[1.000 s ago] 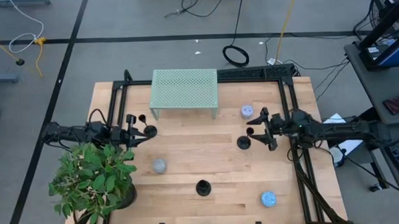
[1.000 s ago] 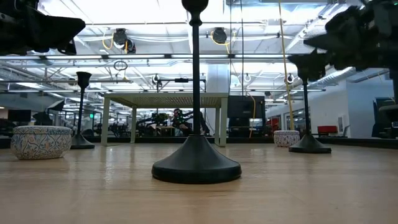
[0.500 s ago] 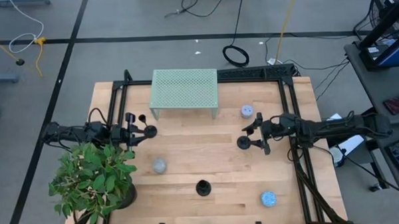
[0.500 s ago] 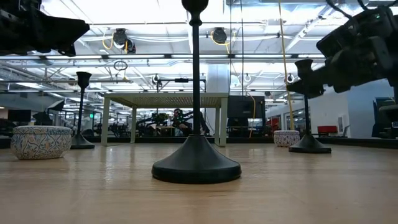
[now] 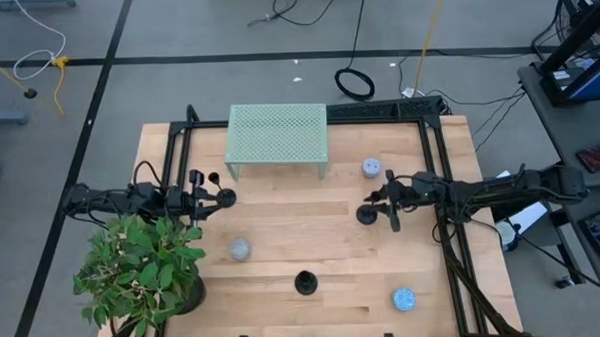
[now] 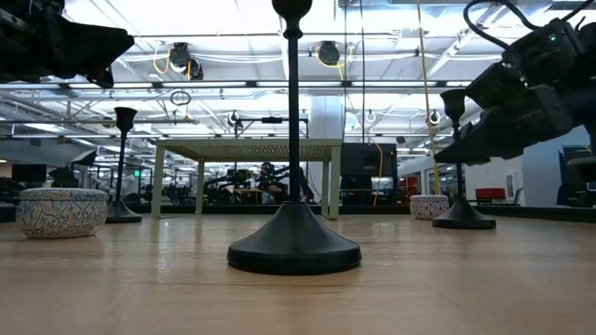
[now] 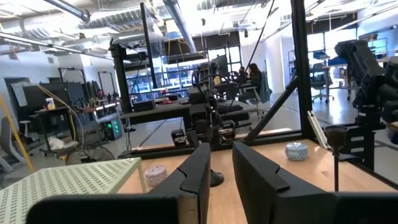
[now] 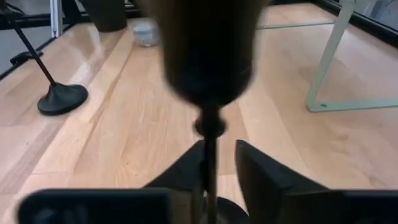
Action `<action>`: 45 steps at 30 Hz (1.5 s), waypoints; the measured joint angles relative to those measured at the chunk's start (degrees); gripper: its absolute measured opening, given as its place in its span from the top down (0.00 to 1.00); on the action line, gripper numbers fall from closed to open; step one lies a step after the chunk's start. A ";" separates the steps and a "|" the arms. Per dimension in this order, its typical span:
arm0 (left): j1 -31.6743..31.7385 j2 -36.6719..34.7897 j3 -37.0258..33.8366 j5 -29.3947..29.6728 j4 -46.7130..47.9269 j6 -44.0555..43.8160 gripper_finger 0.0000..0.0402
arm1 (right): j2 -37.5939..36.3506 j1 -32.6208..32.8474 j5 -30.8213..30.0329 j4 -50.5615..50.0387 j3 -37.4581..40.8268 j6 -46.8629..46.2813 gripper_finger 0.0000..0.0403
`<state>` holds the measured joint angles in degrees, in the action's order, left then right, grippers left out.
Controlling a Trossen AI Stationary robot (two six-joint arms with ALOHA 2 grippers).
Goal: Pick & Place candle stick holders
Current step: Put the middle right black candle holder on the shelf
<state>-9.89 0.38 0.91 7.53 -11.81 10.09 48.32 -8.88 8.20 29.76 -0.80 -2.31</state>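
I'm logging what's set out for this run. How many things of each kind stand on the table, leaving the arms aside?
Candle stick holders: 3
Small patterned bowls: 3
Green perforated rack: 1
Potted plant: 1
Total: 8

The room is bright, lit by long ceiling lights [image 6: 186,23] that glare white in the low view. The tabletop [image 5: 312,233] is evenly lit with soft shadows. Close to the right wrist camera, a candle stick holder [image 8: 208,56] looks big and blurry
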 joint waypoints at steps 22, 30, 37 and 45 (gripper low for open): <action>0.00 0.00 0.00 0.02 0.01 0.11 0.81 | 1.47 -0.04 -14.28 20.96 -7.38 -12.42 0.98; 0.00 0.00 0.00 0.02 -0.56 0.26 0.81 | 2.94 -1.75 -16.00 8.41 -25.82 -1.84 0.98; 0.00 -0.02 0.00 0.06 -3.72 1.56 0.81 | 14.91 -6.79 -16.99 2.40 -40.99 3.21 0.98; 0.00 -0.02 -0.02 0.07 -3.44 2.91 0.81 | 30.94 -16.27 -15.30 -4.15 -57.47 4.54 0.98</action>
<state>-9.89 0.36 0.89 7.60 -15.25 12.99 79.26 -25.16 -7.10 25.61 -58.27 2.23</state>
